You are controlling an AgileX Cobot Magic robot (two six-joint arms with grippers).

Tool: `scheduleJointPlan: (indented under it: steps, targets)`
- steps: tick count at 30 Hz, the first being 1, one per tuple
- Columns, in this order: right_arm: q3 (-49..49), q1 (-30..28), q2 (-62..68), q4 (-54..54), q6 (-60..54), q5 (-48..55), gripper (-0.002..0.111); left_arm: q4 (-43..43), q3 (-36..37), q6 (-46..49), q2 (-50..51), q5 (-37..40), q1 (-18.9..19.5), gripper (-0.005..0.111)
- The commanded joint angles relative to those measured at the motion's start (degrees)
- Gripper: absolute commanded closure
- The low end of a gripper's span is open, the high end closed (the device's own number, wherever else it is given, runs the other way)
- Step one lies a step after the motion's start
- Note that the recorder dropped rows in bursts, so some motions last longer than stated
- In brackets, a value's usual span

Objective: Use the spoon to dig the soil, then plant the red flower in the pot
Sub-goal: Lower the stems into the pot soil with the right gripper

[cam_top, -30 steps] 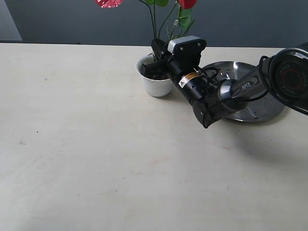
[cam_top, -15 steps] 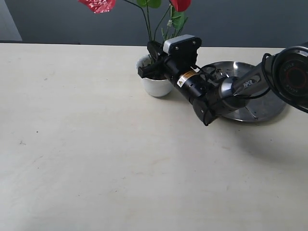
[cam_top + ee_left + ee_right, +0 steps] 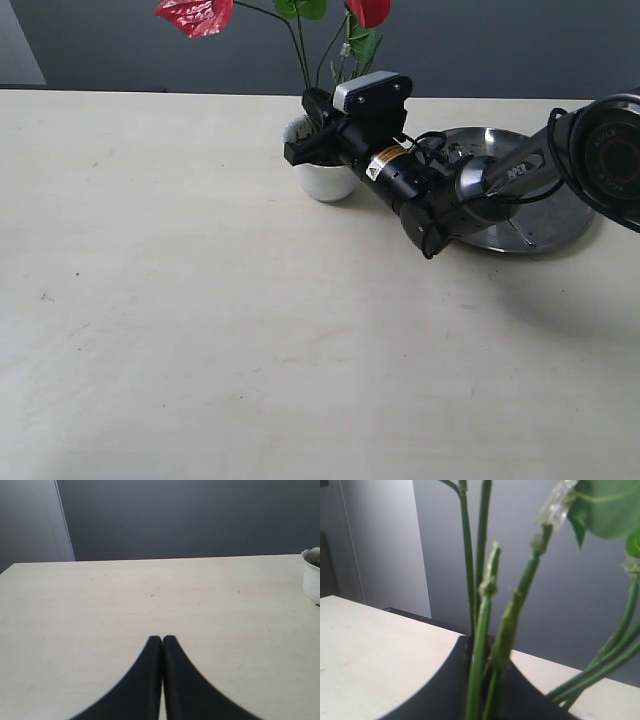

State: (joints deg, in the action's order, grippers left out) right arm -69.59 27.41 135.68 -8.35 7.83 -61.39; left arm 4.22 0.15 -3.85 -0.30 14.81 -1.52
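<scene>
My right gripper [image 3: 306, 142] hangs over the white pot [image 3: 326, 180] at the back of the table, shut on the stems of the red flower [image 3: 196, 14]. In the right wrist view the green stems [image 3: 481, 630] run up between the dark fingers of the right gripper [image 3: 487, 647]. The pot [image 3: 313, 577] shows at the edge of the left wrist view with dark soil [image 3: 315, 554] at its rim. My left gripper [image 3: 162, 639] is shut on nothing, low over bare table. I cannot make out the spoon.
A large round steel plate [image 3: 545, 228] lies just right of the pot, partly under the right arm [image 3: 470, 190]. Pale tabletop [image 3: 200, 330] stretches to the left and front. A dark wall stands behind the table.
The right gripper has shifted a little left and up at the pot with the stems in it. The red blooms have swung to the left.
</scene>
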Motion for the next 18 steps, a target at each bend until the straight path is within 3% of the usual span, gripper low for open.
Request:
scheduleJointPlan:
  steps: [1,18]
  targets:
    - [1.9,-0.1,2.8,-1.6,1.2,16.2,0.109,0.0,-0.2,0.0,0.3,-0.6,-0.3,0.105]
    - [1.9,-0.1,2.8,-0.4,2.3,20.6,0.109,0.0,-0.2,0.0,0.3,-0.6,-0.3,0.105]
